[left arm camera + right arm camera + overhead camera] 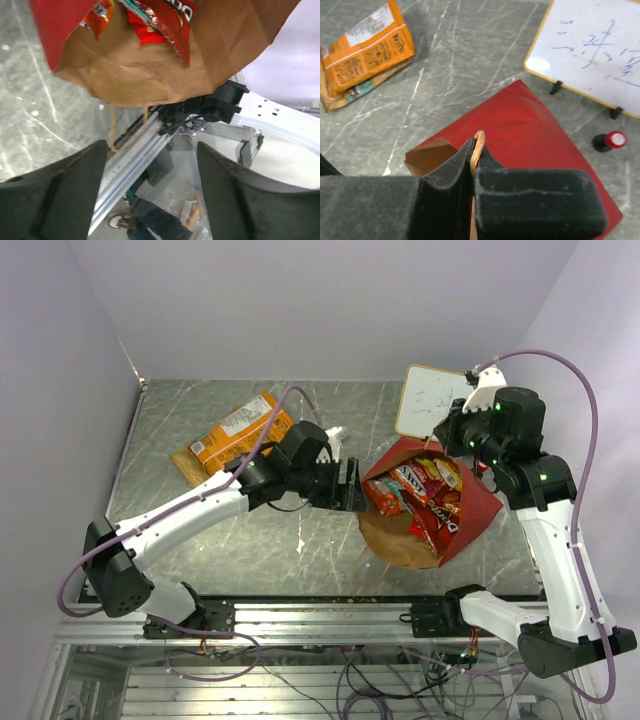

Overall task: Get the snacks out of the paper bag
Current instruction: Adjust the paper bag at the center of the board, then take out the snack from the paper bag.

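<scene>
The paper bag (470,510), red outside and brown inside, lies tilted with its mouth open toward the left. Inside it are a red Doritos bag (440,520) and several other colourful packets (420,480). My right gripper (447,440) is shut on the bag's thin orange cord handle (479,142) at the bag's far edge, above its red side (530,125). My left gripper (352,485) is open and empty at the left of the bag's mouth. In the left wrist view its gripper (150,150) points past the bag's brown wall (150,70) and the Doritos bag (165,20).
An orange flat snack pack (235,437) lies on the table at the back left, also in the right wrist view (365,50). A white writing board (432,400) stands behind the bag, with a small red-capped item (610,141) beside it. The bag's second cord handle (115,130) hangs loose.
</scene>
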Controlling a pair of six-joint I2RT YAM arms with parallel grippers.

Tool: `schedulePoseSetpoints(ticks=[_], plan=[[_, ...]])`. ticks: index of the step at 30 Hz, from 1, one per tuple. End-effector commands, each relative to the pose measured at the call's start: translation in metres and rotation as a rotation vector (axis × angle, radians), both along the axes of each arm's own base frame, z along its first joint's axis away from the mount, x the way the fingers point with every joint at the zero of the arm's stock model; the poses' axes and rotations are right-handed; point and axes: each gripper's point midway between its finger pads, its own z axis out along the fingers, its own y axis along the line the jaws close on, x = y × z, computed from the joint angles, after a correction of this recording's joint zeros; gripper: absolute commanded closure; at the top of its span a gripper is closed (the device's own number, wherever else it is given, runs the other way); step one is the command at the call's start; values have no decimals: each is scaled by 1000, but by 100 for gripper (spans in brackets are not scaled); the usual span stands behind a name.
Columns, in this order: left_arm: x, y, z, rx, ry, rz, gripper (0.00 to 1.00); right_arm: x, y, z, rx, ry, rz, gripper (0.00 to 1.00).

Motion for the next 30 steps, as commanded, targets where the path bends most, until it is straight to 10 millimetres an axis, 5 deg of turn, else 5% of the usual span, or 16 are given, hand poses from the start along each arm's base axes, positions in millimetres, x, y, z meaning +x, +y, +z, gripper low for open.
schedulePoseSetpoints(ticks=[1,5,18,21,27,30], plan=[[-7,-25,18,-30,-94,-44,6,-6,24,1,155,75,40,100],[-14,-47,37,-107,-179,-54,1,-9,25,3,194,80,24,100],[-36,-118,23,-146,-484,-50,8,-6,1,20,169,37,-115,100],[-31,-138,2,-142,-487,15,11,-6,1,20,162,35,-111,100],[-17,-158,-48,-49,-229,225,27,-6,-3,23,115,37,-106,100],[-21,-164,-69,-43,-120,272,24,-7,-5,24,102,39,-108,100]])
